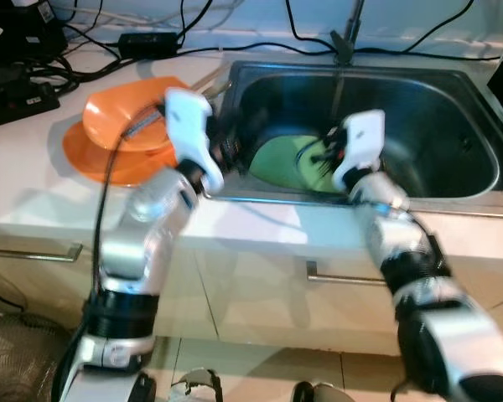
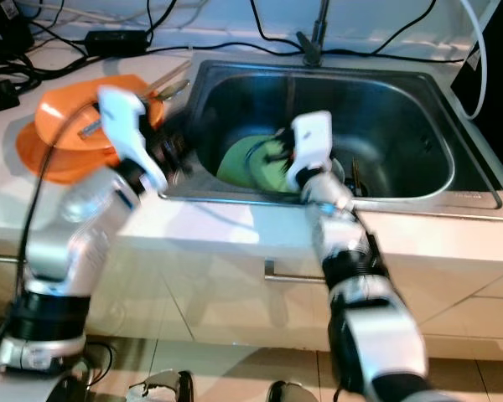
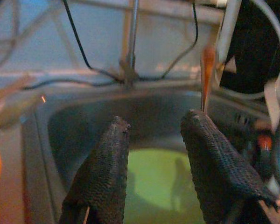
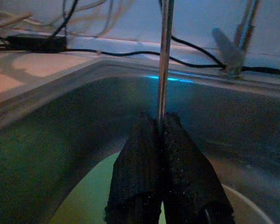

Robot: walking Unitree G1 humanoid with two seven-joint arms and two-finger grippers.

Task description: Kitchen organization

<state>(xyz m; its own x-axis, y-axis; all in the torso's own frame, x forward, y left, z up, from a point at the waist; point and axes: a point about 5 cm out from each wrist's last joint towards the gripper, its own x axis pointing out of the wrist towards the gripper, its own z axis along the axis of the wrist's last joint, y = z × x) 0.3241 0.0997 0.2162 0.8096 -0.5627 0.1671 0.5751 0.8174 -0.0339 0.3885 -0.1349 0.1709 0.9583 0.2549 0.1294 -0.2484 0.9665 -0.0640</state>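
A lime-green plate (image 1: 281, 161) lies in the steel sink (image 1: 440, 142). My right gripper (image 4: 157, 120) hangs inside the sink just above the plate, shut on a thin metal utensil (image 4: 164, 60) that stands upright from its fingers. My left gripper (image 3: 156, 122) is open with nothing between its fingers (image 3: 107, 158). It hovers at the sink's left rim (image 1: 230, 149), pointing across the basin toward the green plate (image 3: 154, 186). A stacked orange bowl and plate sit on the counter left of the sink.
Loose utensils (image 1: 208, 80) rest in the orange bowl. Black cables and a power adapter (image 1: 147, 39) run along the back of the counter, with dark gear (image 1: 17, 92) at far left. The faucet base (image 1: 344, 46) stands behind the sink. Cabinet handles (image 1: 344, 276) sit below.
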